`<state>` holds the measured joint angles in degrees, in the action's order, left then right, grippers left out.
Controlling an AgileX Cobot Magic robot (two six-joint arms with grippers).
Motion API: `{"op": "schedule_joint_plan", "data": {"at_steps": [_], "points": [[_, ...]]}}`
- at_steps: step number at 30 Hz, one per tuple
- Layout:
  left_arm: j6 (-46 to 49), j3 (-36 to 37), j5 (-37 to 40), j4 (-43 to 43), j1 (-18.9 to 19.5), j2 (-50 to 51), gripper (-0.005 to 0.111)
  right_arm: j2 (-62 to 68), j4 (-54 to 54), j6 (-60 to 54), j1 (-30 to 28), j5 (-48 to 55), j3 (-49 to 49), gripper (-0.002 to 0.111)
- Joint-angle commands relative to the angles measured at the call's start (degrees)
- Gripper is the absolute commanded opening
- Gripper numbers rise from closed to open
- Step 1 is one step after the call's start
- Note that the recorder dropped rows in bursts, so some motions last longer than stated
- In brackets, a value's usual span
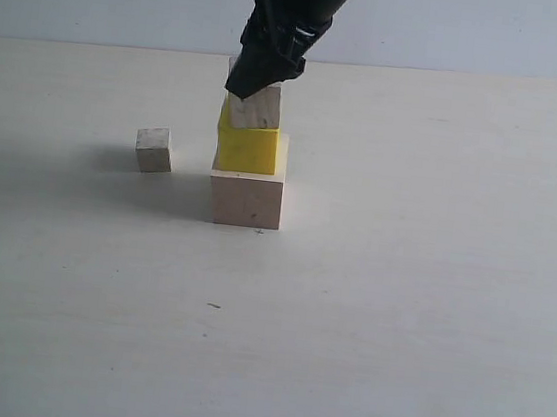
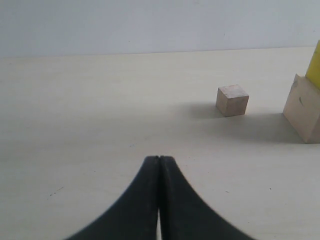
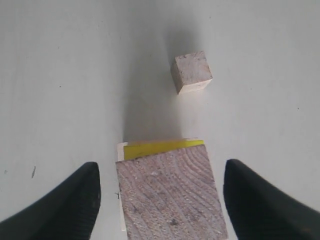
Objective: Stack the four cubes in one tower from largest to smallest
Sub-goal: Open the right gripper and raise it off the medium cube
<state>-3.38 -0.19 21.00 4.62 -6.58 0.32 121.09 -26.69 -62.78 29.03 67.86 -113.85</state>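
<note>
the big cube (image 1: 246, 198) sits on the tabletop (image 1: 397, 313), the yellow cube (image 1: 247, 150) on it and the mid cube (image 1: 257, 111) on top. the right hand (image 3: 161, 167) is spread, one finger on either side of the mid cube, with gaps showing. the tiny cube (image 1: 153, 150) lies apart on the tabletop. the left hand (image 2: 159, 162) is pressed together, empty.

Grainy bare-wood medium cube (image 3: 170, 200), matt table (image 1: 395, 333)
</note>
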Motion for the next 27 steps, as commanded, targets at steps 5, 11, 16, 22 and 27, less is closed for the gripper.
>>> {"op": "schedule_joint_plan", "data": {"at_steps": [5,11,16,22,27], "points": [[0.0,0.2,-0.4,-0.4,-0.4,-0.3,0.0,1.4,-1.2,-0.2,-0.2,-0.4,-0.2,0.064],[0.0,0.2,-0.4,-0.4,-0.4,-0.3,0.0,2.3,-1.3,-0.2,-0.2,-2.3,-0.2,0.064],[0.0,0.2,-0.4,-0.4,-0.4,-0.3,0.0,2.3,-1.3,1.0,-0.2,-3.3,-0.2,0.064],[0.0,0.2,-0.4,-0.4,-0.4,-0.3,0.0,2.3,-1.2,1.3,-0.2,-3.6,-0.2,0.064],[0.0,0.2,-0.4,-0.4,-0.4,-0.3,0.0,2.3,-1.2,1.3,-0.2,-3.6,-0.2,0.064]]}}
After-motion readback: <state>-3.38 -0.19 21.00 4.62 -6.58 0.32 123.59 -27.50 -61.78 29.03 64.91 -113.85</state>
